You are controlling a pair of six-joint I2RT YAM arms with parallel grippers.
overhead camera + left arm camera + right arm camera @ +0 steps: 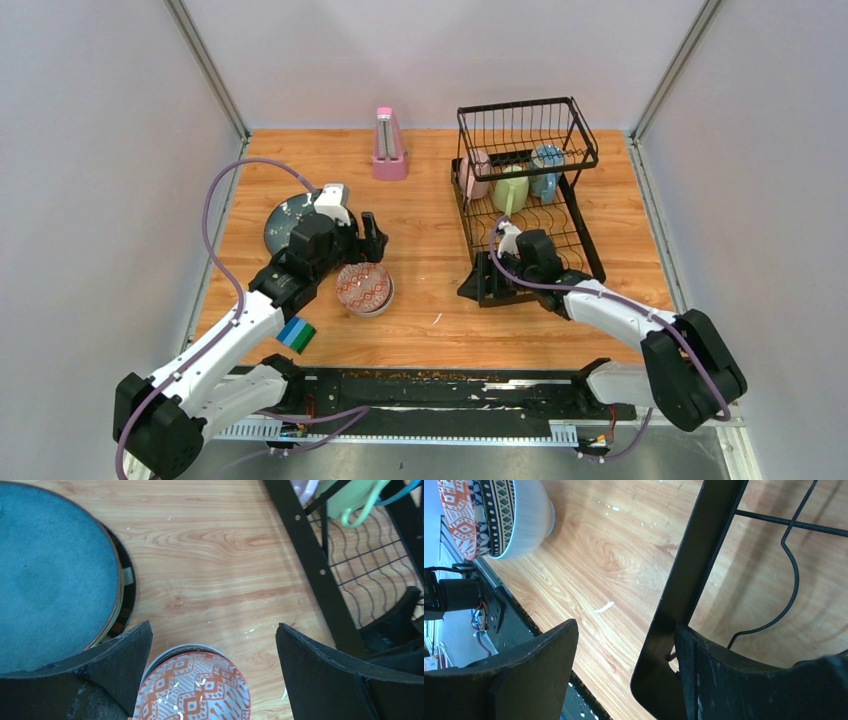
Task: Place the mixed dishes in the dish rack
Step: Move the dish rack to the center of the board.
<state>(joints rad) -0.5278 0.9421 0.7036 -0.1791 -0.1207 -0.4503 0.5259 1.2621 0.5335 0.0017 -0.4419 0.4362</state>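
1. On the wooden table (430,230), the black wire dish rack (520,125) stands to the right, with its taller basket section at the far end.
2. Three pieces sit in the rack just below the basket: a pink-white mug (476,175), a pale green mug (511,190) and a blue-patterned piece (546,170) whose kind cannot be told.
3. At centre left, the left gripper (212,645) hangs with its fingers spread wide above the red-patterned bowl (192,687), holding nothing.
4. That bowl rests on the table, well apart from the rack's left side. It tops a nested stack of bowls (494,515), and the right wrist view shows a dark-patterned bowl and a white one beneath it.
5. A blue-grey plate (50,575) lies flat on the table just left of the bowls, partly under the left arm. A dark rim shows under its edge.
6. The right gripper (626,630) sits low at the rack's near left corner with its fingers apart. The rack's black frame bar runs between them, close against one finger and clear of the other.
7. A pink metronome (389,145) stands upright at the far edge, left of the rack.
8. A blue-green striped block (296,334) lies at the near left, beside the left arm.
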